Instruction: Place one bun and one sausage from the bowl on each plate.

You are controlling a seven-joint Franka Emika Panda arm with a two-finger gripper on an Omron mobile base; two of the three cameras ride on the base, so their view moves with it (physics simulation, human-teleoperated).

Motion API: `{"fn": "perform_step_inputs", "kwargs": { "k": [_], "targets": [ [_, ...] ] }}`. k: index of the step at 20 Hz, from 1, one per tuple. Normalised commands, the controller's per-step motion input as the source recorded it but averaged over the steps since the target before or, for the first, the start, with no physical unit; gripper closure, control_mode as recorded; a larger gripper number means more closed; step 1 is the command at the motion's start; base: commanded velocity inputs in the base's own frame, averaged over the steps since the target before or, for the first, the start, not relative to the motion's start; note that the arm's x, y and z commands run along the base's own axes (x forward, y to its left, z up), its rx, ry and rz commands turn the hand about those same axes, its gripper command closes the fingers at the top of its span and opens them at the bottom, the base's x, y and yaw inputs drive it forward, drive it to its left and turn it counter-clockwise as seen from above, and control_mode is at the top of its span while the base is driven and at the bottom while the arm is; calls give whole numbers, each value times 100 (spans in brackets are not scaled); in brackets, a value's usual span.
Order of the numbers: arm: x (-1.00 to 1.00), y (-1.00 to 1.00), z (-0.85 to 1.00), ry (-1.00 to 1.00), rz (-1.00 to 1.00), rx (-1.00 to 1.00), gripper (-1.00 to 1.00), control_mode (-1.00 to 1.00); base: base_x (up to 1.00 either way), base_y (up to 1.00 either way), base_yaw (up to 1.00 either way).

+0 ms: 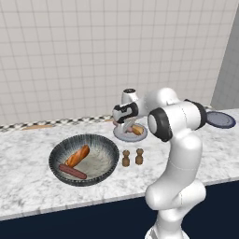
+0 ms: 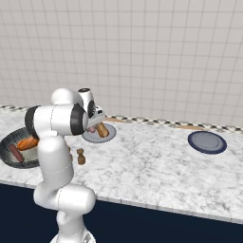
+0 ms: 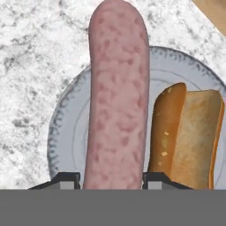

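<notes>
My gripper (image 3: 112, 181) is shut on the pale pink sausage (image 3: 115, 97), which stands out from between the fingertips just above the light grey plate (image 3: 66, 128). An orange-tan bun (image 3: 187, 132) lies on that plate beside the sausage. From the left base view the gripper (image 1: 122, 126) hangs over the plate (image 1: 122, 135) at the back of the counter. The dark ribbed bowl (image 1: 108, 145) to the left holds a second bun (image 1: 78, 155) and the dark red sausage (image 1: 72, 172). The dark blue-grey plate (image 1: 220, 119) sits bare at the far right.
Two small brown shakers (image 1: 126, 158) (image 1: 139, 156) stand between the bowl and the light grey plate. The tiled wall runs close behind the plates. The marble counter's front edge lies just before the bowl.
</notes>
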Motion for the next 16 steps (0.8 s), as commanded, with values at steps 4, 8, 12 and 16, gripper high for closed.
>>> {"fn": "perform_step_inputs", "kwargs": {
  "k": [4,8,12,16],
  "targets": [
    [0,0,-19,0,0,0,100,-100,0,0,0],
    [0,0,0,0,0,0,-100,-100,0,0,0],
    [0,0,2,0,0,0,-100,-100,0,0,0],
    [-2,0,16,-1,2,0,-100,-100,0,0,0]
  ]
}}
